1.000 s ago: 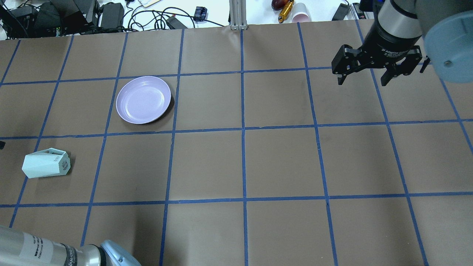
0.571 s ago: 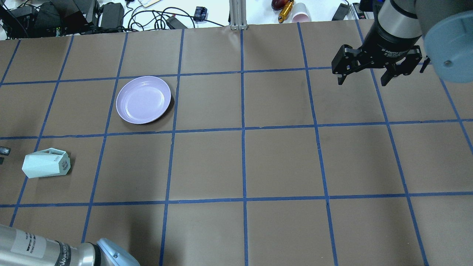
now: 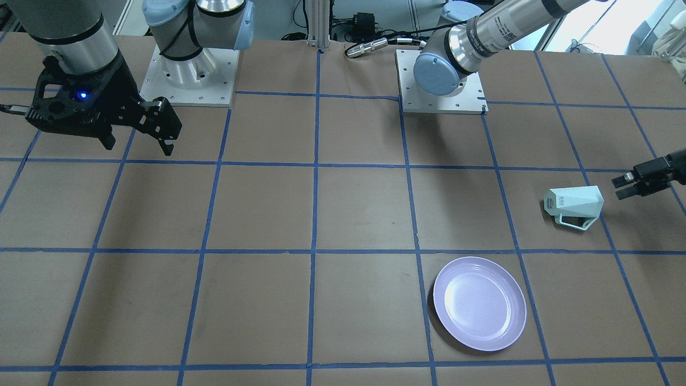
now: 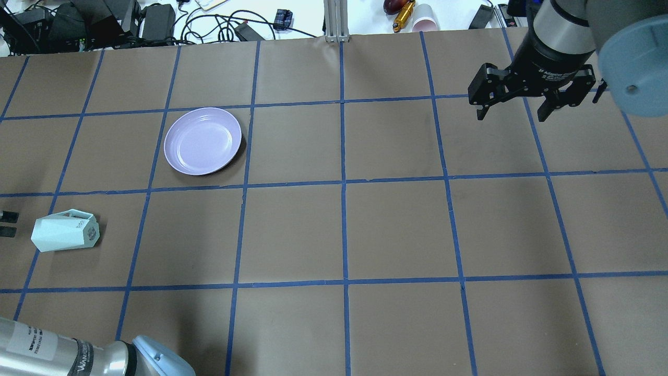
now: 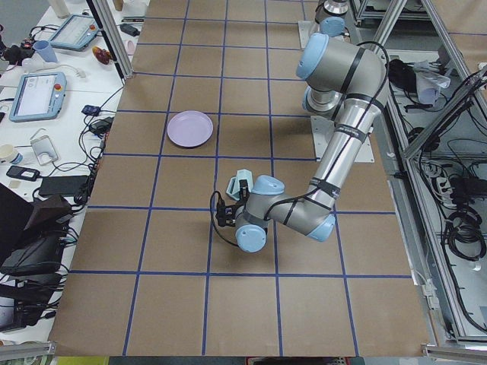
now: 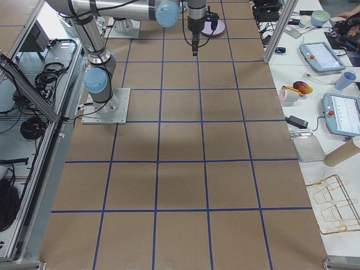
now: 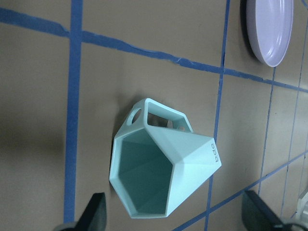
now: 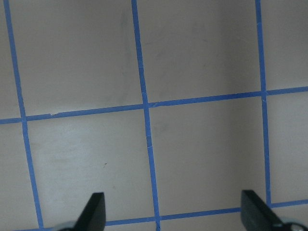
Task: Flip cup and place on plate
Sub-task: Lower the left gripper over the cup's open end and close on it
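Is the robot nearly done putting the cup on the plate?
Not yet, nothing is finished. The cup lies on its side on the table, apart from the empty plate. In hand: the left gripper is open at the cup's mouth, not touching. The right gripper hangs open far away. Still to do: grab the cup, flip it, set it on the plate.

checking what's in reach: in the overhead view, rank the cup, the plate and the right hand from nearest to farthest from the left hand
1. cup: lying on its side just to the right of the left hand, by the view's left edge.
2. plate: farther forward and to the right, in the left half.
3. right hand: far across, near the view's upper right.
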`<state>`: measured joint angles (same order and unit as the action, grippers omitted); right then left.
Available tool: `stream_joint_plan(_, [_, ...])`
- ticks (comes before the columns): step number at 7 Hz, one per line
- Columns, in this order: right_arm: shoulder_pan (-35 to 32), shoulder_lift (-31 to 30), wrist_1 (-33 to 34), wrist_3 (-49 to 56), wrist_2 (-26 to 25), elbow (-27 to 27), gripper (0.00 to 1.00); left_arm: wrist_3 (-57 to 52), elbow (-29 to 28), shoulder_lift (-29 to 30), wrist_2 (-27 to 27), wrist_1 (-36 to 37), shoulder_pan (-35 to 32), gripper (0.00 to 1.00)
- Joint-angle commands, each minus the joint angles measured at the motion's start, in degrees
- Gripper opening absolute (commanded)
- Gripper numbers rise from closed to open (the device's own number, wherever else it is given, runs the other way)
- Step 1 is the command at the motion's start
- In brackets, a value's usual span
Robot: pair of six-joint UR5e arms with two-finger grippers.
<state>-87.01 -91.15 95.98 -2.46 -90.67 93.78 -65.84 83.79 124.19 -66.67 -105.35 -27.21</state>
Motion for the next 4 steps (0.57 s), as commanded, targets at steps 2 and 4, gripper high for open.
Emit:
stream_joint_plan(2, [0.00,-0.08,0.00,0.00,-0.04,0.00,1.00,-4.63,-0.20,2.01,3.38,-6.60,0.40,0.99])
stream_joint_plan(4, [0.00,0.01,0.00,0.00,0.05,0.00,1.00,-8.84,-0.47,3.41,4.44,-7.07,0.40,1.00])
